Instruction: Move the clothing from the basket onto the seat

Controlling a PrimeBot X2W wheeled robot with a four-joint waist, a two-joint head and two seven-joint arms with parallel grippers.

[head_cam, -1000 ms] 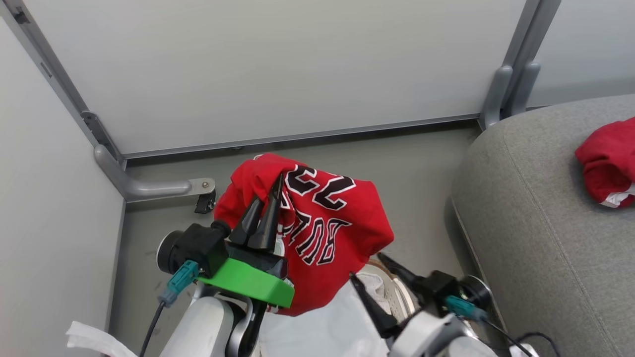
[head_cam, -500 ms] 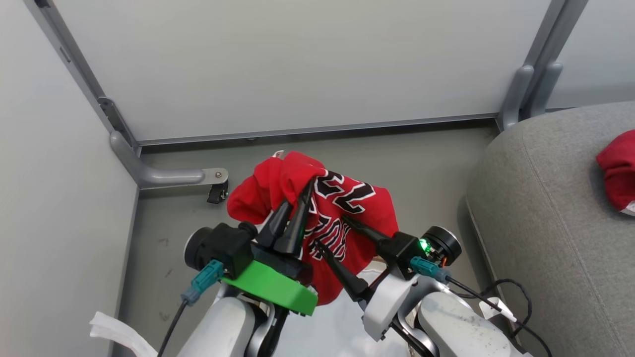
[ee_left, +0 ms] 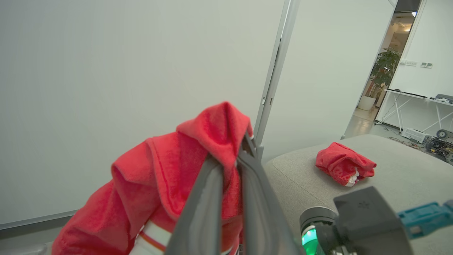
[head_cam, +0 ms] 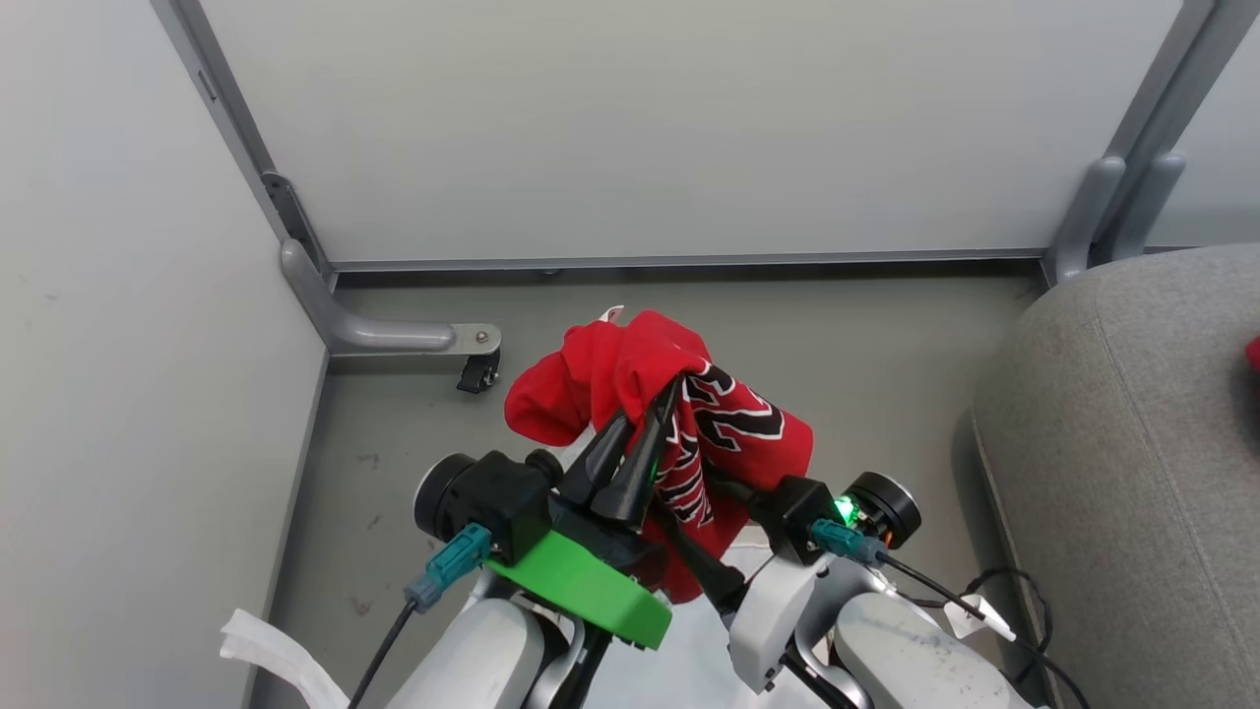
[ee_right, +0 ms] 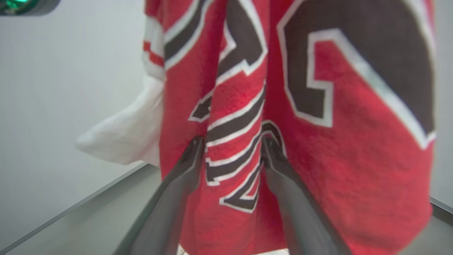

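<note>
Hanging from the closed left gripper [head_cam: 652, 402], the lettered red jersey [head_cam: 748, 428] is not yet on the grey sofa [ee_left: 400, 184], where the other red garment [ee_left: 345, 166] lies; the right gripper [ee_right: 232, 141] straddles a fold, jaws apart.

Dark two-fingered left gripper [head_cam: 655, 409]: pinched tight on soft red garment with black-and-white block lettering [head_cam: 748, 428], fingers pointing up. Dark right gripper [ee_right: 231, 143]: fingers spread (tips against the hanging cloth), aimed toward the left one. Both pale forearms [head_cam: 482, 660] side by side below.
</note>
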